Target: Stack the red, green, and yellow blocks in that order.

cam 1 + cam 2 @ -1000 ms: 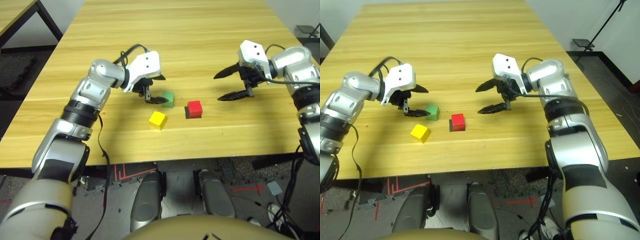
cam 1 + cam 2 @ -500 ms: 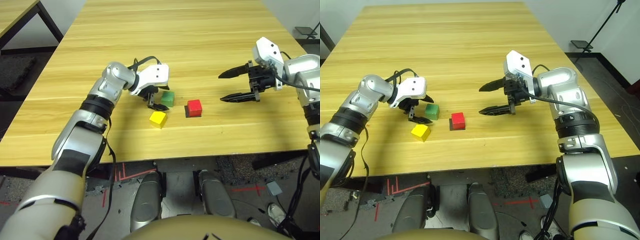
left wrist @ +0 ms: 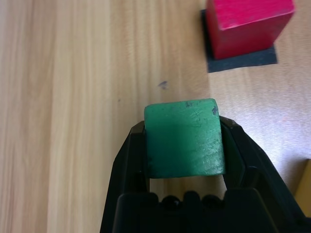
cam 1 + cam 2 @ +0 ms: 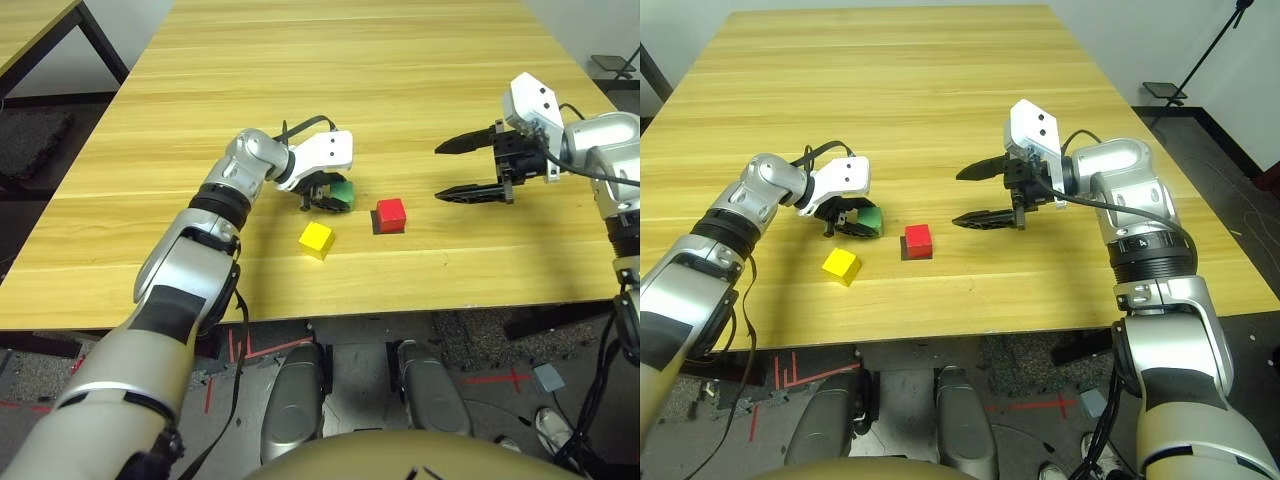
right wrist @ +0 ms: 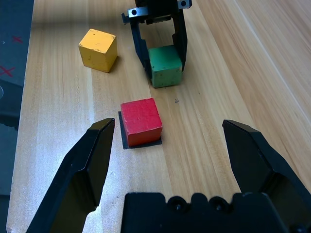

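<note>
Table: the broad wooden table (image 4: 940,80) stretched well beyond the red block (image 4: 390,216), with open wood on that far side; its near edge ran between the red block and the robot. Its far edge was cut off in the left eye view.
Right hand: the right hand (image 4: 965,195) was spread wide and empty, to the robot's right of the red block, with open wood between them.
Left hand: the left hand (image 3: 183,138) was pinching the green block (image 3: 184,138) by two opposite sides, to the left of the red block and slightly beyond it.
Black patch: the flat patch (image 5: 123,135) lay under the red block, mostly hidden, a dark margin showing.
Red block: it sat upright on the patch, apart from both hands.
Green block: it was between the left hand's fingers, partly covered by them in the eye views; whether its underside touched the wood could not be told.
Yellow block: the yellow block (image 4: 316,240) stood on the table, left of the red block and slightly nearer the robot, apart from the left hand; the left wrist view cut most of it off.
</note>
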Controlling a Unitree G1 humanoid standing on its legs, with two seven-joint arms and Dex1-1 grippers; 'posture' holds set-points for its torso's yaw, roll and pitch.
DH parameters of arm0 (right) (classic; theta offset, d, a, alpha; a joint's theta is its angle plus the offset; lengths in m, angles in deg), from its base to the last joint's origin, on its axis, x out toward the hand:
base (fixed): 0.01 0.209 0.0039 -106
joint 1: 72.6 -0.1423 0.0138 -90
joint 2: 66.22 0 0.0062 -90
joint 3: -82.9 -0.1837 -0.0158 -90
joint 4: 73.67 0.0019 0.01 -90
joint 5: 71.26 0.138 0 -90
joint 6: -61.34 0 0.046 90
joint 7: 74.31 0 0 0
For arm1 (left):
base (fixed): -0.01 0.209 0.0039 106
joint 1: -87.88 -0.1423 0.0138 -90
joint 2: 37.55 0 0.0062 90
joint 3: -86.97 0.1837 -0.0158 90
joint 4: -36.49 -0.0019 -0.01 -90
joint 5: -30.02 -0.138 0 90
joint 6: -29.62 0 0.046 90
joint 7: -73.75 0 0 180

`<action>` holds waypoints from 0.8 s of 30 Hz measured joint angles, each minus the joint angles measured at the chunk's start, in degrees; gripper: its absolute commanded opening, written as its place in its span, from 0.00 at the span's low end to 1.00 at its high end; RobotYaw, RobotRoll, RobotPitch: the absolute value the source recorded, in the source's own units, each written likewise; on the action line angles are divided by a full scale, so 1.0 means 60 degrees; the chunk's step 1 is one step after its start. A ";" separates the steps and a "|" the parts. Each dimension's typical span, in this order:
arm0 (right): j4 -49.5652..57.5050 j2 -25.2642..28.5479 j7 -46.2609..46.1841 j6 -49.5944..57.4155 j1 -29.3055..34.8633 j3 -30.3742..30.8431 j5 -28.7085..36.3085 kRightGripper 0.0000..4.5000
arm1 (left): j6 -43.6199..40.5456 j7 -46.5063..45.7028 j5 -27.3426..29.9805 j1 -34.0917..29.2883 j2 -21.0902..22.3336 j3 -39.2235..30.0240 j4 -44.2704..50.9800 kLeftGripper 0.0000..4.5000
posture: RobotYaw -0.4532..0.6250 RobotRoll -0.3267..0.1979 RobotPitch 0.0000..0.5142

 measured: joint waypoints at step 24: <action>0.0119 0.0017 0.0419 -0.0141 0.0770 -0.0047 0.0139 1.00 | -0.9273 -0.0936 0.1506 -0.1222 -0.0391 0.0304 0.8772 0.47 | 0.60 0.70 0.20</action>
